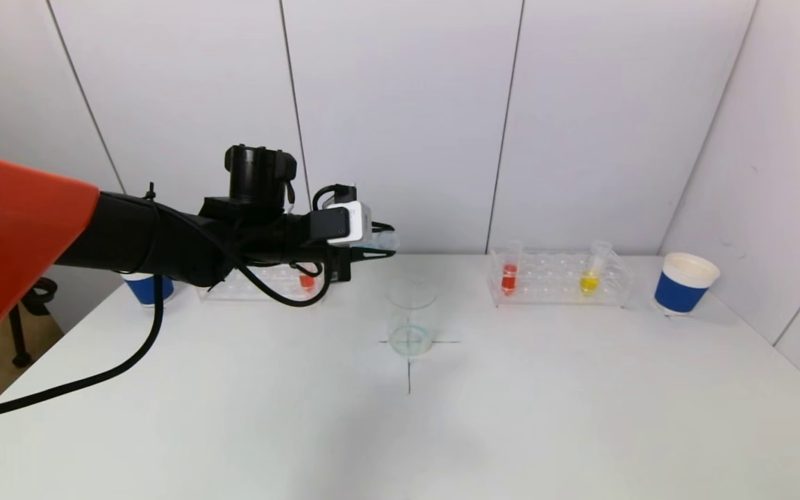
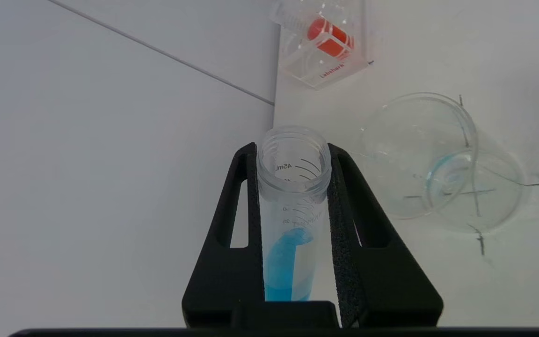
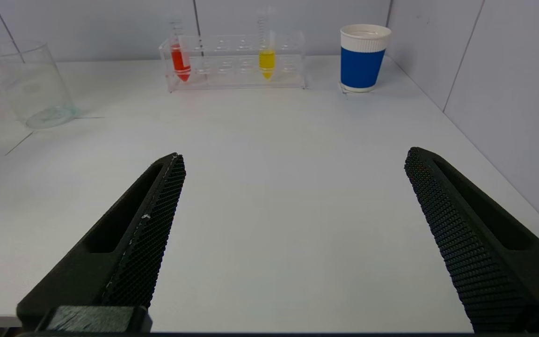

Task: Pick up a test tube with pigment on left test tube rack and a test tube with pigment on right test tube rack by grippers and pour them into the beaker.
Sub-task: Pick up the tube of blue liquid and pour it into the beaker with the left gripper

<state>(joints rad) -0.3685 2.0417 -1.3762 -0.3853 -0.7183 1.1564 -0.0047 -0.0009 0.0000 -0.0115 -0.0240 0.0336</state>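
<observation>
My left gripper (image 1: 374, 248) is raised to the left of and above the glass beaker (image 1: 410, 321), which has a faint blue ring at its bottom. It is shut on a clear test tube (image 2: 293, 210) lying almost level. Blue pigment (image 2: 281, 267) runs partway along the tube's wall towards the open mouth. The left rack (image 1: 261, 283) sits behind the arm, mostly hidden, with a red tube (image 1: 307, 281) showing. The right rack (image 1: 560, 279) holds a red tube (image 1: 509, 275) and a yellow tube (image 1: 589, 279). My right gripper (image 3: 295, 157) hovers open and empty over the table, short of that rack (image 3: 236, 61).
One blue paper cup (image 1: 685, 283) stands at the far right, another (image 1: 146, 288) at the far left behind the arm. A black cross (image 1: 410, 361) is drawn on the white table (image 1: 233, 417) under the beaker. White walls close the back and right.
</observation>
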